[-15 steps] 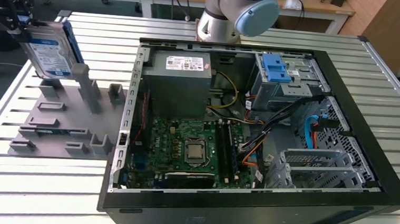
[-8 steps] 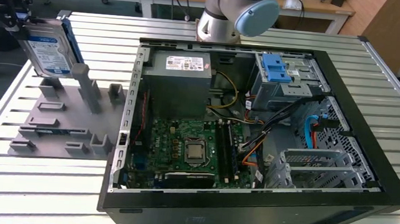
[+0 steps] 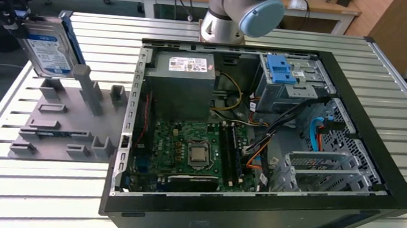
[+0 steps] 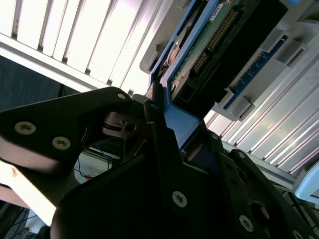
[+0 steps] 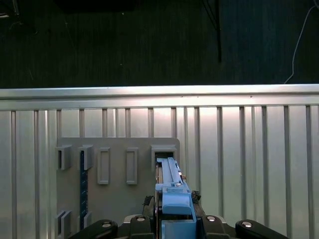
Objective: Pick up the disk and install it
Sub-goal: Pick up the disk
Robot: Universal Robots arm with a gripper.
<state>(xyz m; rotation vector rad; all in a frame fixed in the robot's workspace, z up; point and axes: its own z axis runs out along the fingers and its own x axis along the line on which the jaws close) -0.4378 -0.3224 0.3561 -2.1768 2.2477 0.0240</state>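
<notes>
Over the slatted table (image 3: 41,188) (dark floor (image 5: 149,45) beyond), hand (image 3: 15,19) grips disk (image 3: 48,52).

The disk (image 3: 46,50) as I see it in the exterior view: flat silver-grey drive, white-and-blue label outward, blue side rails, standing on edge, slightly tilted, at that view's left. In the second wrist view the fingers (image 4: 160,149) clamp its blue rail end.

Grey posts (image 3: 91,89) rise beneath the disk (image 3: 46,53); cables (image 3: 289,115) cross the open case (image 3: 254,217).
</notes>
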